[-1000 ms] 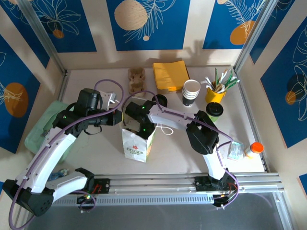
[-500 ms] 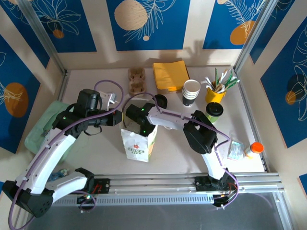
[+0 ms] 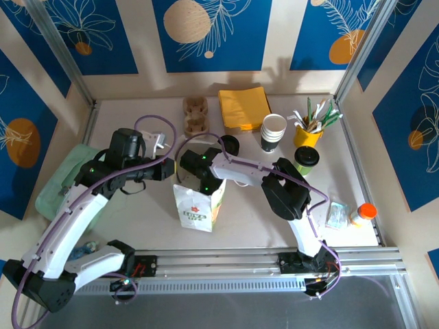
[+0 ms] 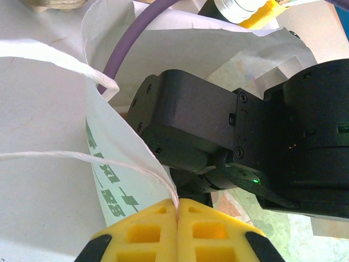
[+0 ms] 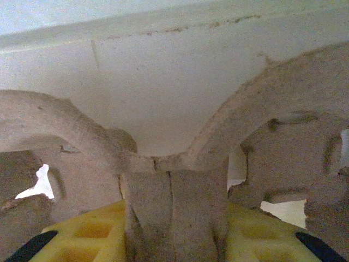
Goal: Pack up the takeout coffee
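The left gripper (image 4: 178, 210), jaws fully closed, pinches the bag (image 3: 197, 208) handle (image 4: 54, 59); the right gripper (image 5: 173, 218), jaws part-open, clamps the carrier (image 5: 272, 142) rib.

The most prominent thing carrying print is the white paper bag (image 3: 197, 205). From overhead, its front face bears a small red flower-like emblem (image 3: 195, 203) with a short line of green lettering (image 3: 194, 216) under it, too small to spell out. From the left wrist, green characters (image 4: 109, 177) run up the bag's side wall, just above and to the left of the left claw (image 4: 178, 206). They lie sideways and partly creased, look like block script rather than Latin letters, and cannot be read for certain
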You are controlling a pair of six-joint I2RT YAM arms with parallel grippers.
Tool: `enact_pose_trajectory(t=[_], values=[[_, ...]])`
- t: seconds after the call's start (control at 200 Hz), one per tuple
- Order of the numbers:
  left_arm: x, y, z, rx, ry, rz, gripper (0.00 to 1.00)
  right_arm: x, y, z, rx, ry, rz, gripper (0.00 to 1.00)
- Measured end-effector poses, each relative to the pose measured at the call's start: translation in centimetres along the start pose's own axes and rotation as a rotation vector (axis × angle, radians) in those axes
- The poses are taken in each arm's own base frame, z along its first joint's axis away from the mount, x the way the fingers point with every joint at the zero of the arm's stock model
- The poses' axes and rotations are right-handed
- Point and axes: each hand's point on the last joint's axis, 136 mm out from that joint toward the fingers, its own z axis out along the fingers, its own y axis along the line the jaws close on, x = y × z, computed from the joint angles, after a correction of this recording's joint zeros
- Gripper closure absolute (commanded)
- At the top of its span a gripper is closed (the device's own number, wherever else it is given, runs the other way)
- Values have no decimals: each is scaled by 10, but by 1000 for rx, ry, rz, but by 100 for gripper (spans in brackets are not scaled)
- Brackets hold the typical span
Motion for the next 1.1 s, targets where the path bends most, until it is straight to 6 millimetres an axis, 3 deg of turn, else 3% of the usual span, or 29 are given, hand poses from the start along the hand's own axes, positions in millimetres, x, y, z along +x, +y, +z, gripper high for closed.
enact_pose_trajectory(t=[0.215,0.55,1.1], values=[[1,-2,1,21,-11,26,100,1,1,-4,0,2,0,56],[0,-6,-1,45,-30,49,100,-7,1,-31,14,-46,-4,40],[-1,3,3,1,-29,54,100,-14,5,-73,45,-149,-11,38]])
